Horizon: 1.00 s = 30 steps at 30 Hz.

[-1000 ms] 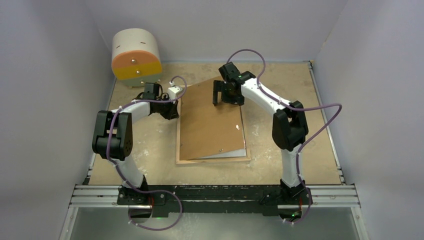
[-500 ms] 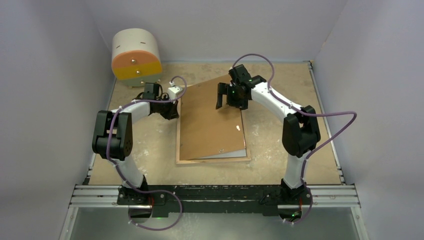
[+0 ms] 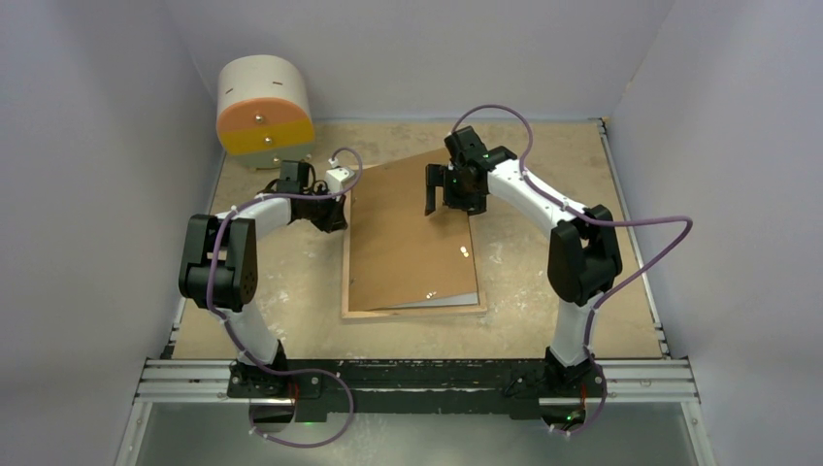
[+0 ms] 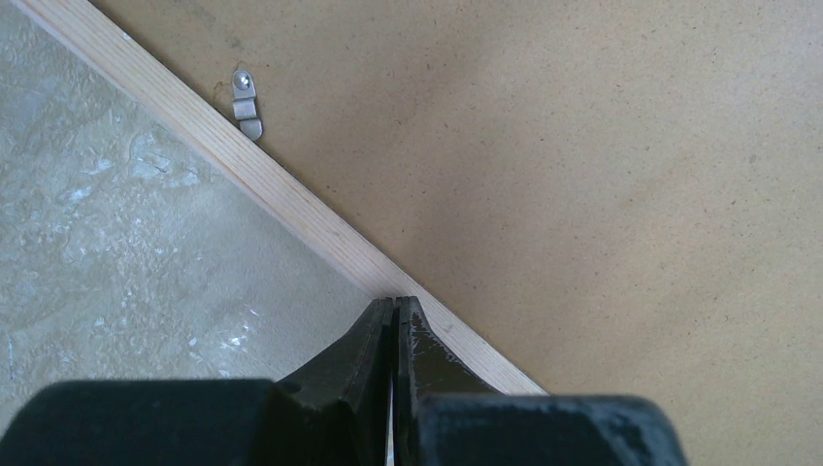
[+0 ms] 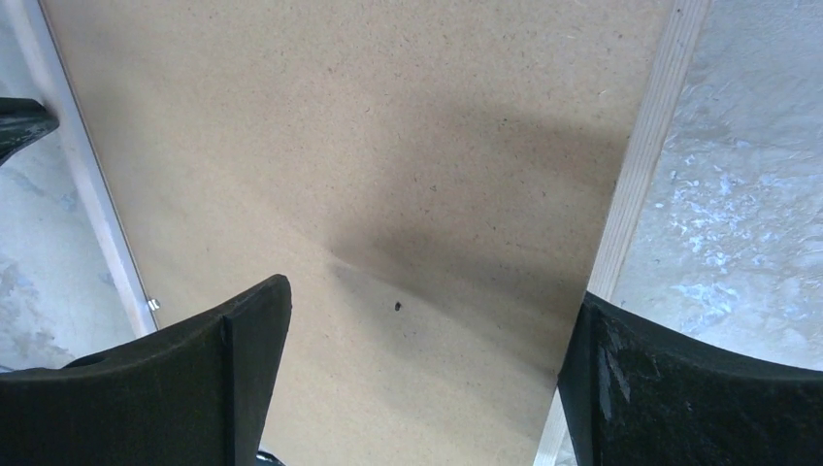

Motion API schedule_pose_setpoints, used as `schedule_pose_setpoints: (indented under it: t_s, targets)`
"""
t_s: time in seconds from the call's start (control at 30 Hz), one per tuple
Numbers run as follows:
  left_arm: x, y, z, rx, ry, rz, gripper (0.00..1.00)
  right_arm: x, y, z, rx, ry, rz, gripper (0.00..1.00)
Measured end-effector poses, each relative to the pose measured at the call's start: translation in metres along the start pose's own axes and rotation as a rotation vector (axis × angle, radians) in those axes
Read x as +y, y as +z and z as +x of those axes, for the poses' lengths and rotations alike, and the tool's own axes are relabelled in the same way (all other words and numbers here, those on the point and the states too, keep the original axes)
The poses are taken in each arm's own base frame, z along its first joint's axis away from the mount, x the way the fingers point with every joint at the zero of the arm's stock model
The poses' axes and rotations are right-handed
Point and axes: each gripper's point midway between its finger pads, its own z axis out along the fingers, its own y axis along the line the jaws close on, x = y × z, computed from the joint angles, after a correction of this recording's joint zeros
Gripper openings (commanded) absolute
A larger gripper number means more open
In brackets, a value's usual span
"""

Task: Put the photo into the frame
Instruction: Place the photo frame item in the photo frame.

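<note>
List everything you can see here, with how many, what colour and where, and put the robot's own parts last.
table: one, mottled beige, under everything
frame: one, light wooden rim showing, flat at the table's centre
backing board: one, brown, lying on the frame and skewed, its far corner past the rim
photo: one, only a pale strip shows, under the board's near right edge
metal clips: several seen, silver, on the backing board near its edges
round-topped chest of drawers: one, cream with an orange and yellow face, far left corner
arms: two, white and black with purple cables, either side of the frame
left pincer: one, black, shut, tips at the frame's left rim
right pincer: one, black, open, over the board's far end
</note>
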Motion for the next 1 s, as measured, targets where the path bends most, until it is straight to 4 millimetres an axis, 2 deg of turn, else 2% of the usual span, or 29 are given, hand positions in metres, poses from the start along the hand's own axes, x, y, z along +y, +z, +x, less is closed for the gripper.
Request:
schedule_pose_setpoints:
  t_s: [0.4, 0.53, 0.63, 0.77, 1.0]
  targets:
    - [0.0, 0.0, 0.0, 0.0, 0.0, 0.0, 0.0, -0.007, -0.001, -0.001, -0.002, -0.017, 0.034, 0.99]
    - [0.0, 0.0, 0.0, 0.0, -0.001, 0.0, 0.0, -0.015, -0.01, -0.011, -0.034, -0.031, 0.085, 0.99]
    - [0.0, 0.0, 0.0, 0.0, -0.001, 0.0, 0.0, -0.014, -0.017, -0.027, -0.092, -0.045, 0.094, 0.99]
    - [0.0, 0.0, 0.0, 0.001, -0.001, 0.0, 0.0, -0.013, -0.026, -0.035, -0.134, -0.063, 0.088, 0.99]
    - [0.0, 0.0, 0.0, 0.001, -0.002, 0.0, 0.0, -0.017, -0.037, -0.032, -0.2, -0.05, 0.018, 0.99]
